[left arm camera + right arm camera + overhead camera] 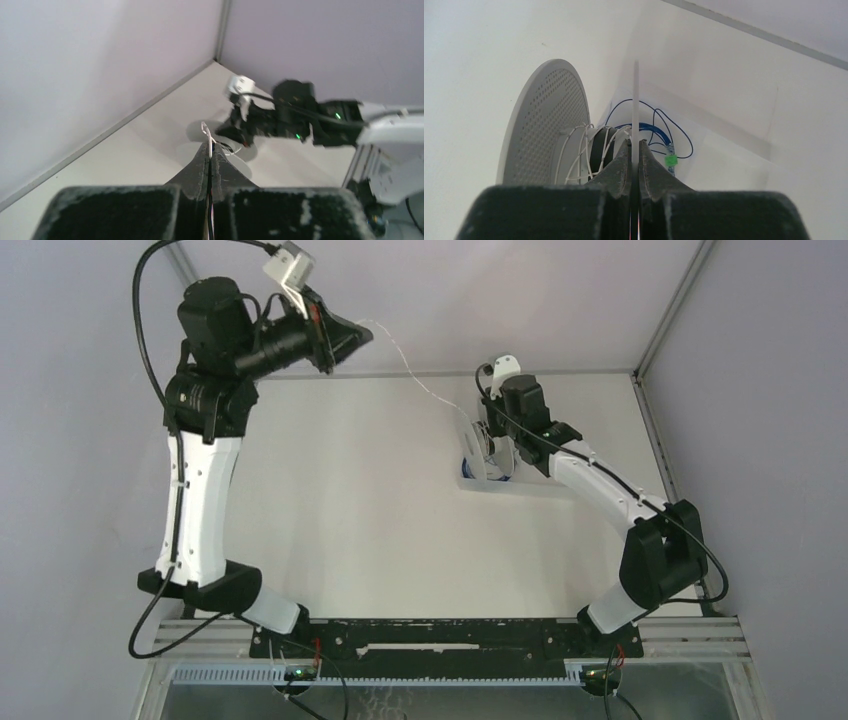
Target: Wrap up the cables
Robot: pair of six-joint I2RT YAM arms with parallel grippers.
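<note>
The cable [415, 375] is a thin pale strand stretched through the air from my left gripper [362, 335] down to a white spool [478, 476] at the table's back right. My left gripper is raised high and shut on the cable's end; in the left wrist view [210, 146] a small loop of cable [205, 128] sticks out past the tips. My right gripper [488, 440] is shut on the thin edge of one spool flange [635, 100]. Loose white cable turns [576, 150] lie round the dark core beside the perforated flange [544, 115].
A thin blue wire [659, 127] with a green tag [670, 160] lies beneath the spool on a white sheet. The back wall and corner post [665, 310] stand close behind the spool. The right arm [300, 117] shows in the left wrist view.
</note>
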